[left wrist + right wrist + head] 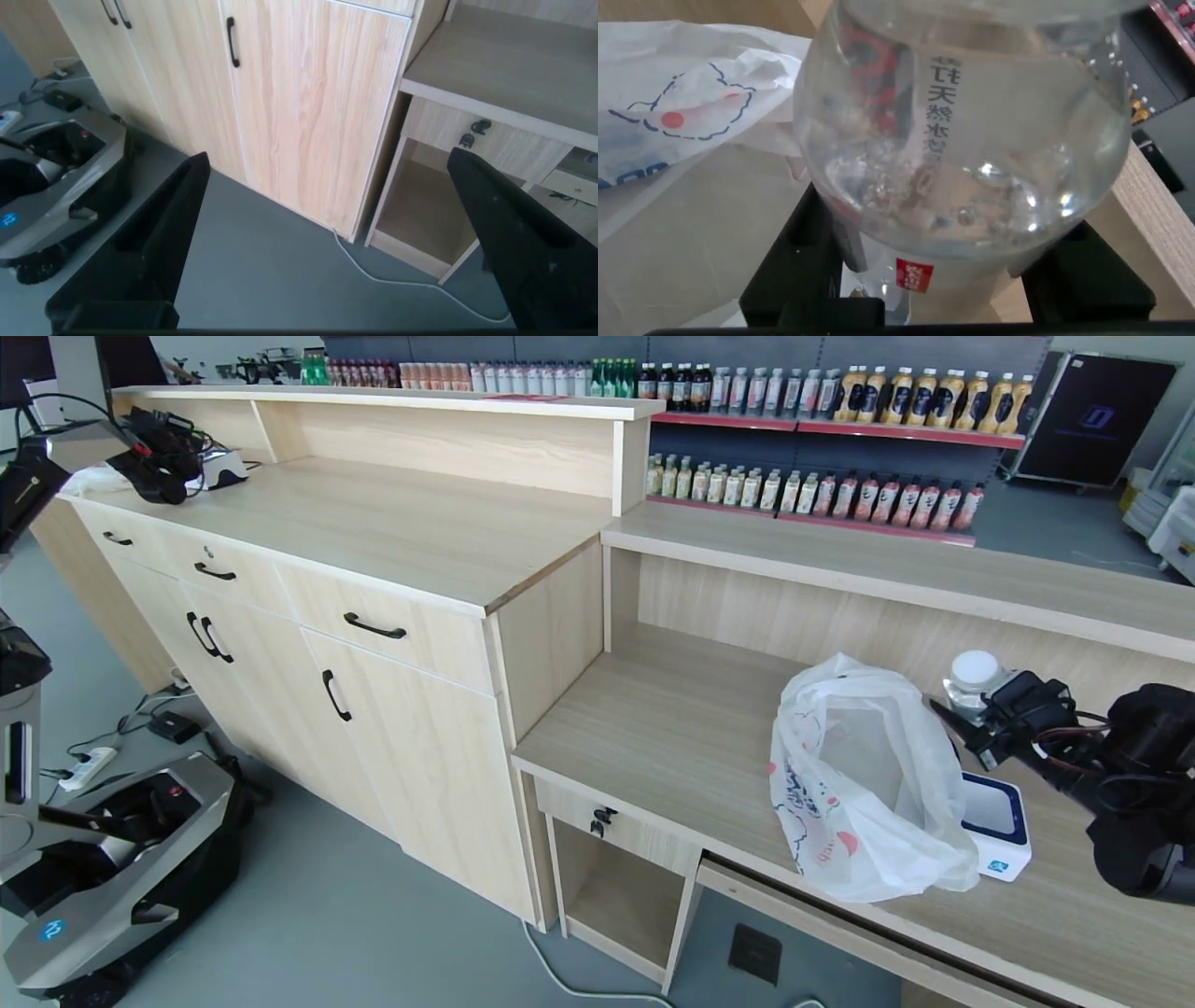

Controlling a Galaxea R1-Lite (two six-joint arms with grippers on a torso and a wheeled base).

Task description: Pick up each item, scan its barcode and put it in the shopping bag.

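A clear bottle (974, 674) with a white cap is held over the low counter (672, 728), just behind the scanner. My right gripper (976, 714) is shut on it. In the right wrist view the bottle (971, 140) looms close, with the black fingers (799, 271) pressed against its lower sides. A white plastic shopping bag (864, 784) stands open on the counter just left of the bottle, and its printed side (682, 112) shows beside the bottle. The white and blue scanner box (997, 821) sits right of the bag. My left gripper (327, 243) hangs open over the floor, holding nothing.
A taller cabinet counter (373, 523) with drawers and doors stands to the left, with black devices (163, 453) at its far end. Drink shelves (812, 448) line the back wall. A power strip (89, 767) and a cable (402, 275) lie on the grey floor.
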